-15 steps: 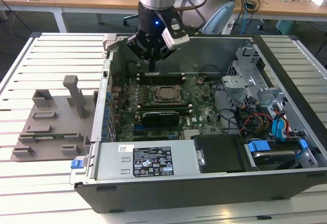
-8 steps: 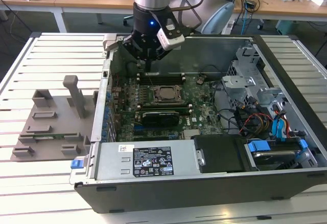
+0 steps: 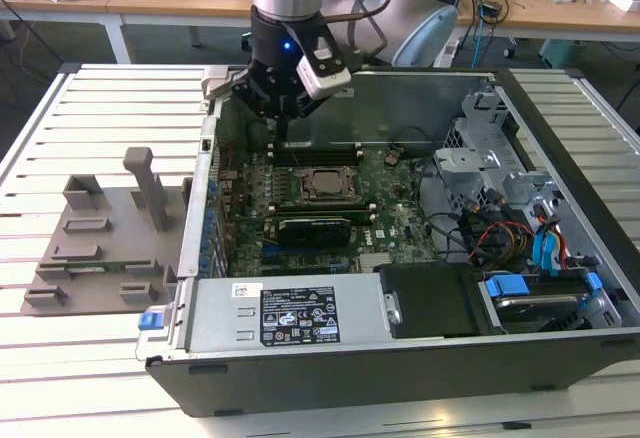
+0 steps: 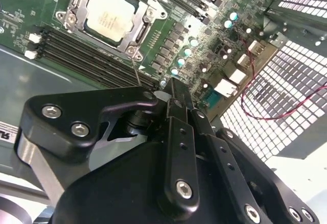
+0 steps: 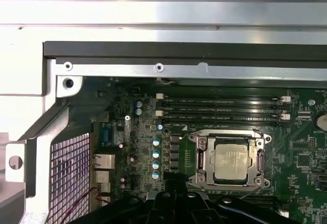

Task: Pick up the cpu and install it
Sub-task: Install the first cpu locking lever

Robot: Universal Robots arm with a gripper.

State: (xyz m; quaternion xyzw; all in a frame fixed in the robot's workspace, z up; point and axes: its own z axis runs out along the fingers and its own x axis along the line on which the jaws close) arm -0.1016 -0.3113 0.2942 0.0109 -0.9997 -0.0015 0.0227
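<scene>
The cpu (image 3: 323, 182) is a small square chip with a pale silver top. It lies flat inside the dark socket frame (image 3: 322, 170) on the green motherboard of the open computer case (image 3: 400, 358). In both wrist views the cpu (image 4: 110, 13) (image 5: 232, 160) sits level inside the frame. My gripper (image 3: 280, 123) hangs above the board by the case's back wall, behind and to the exterior view's left of the socket. The gripper (image 4: 172, 85) (image 5: 171, 185) is shut with nothing in it, its tips over the memory slots (image 5: 219, 109).
A long black graphics card (image 3: 315, 228) lies just in front of the socket. A power supply (image 3: 290, 313) fills the case's front. Drive cages and cables (image 3: 520, 238) crowd the exterior view's right. A grey fixture (image 3: 100, 248) stands on the slatted table left of the case.
</scene>
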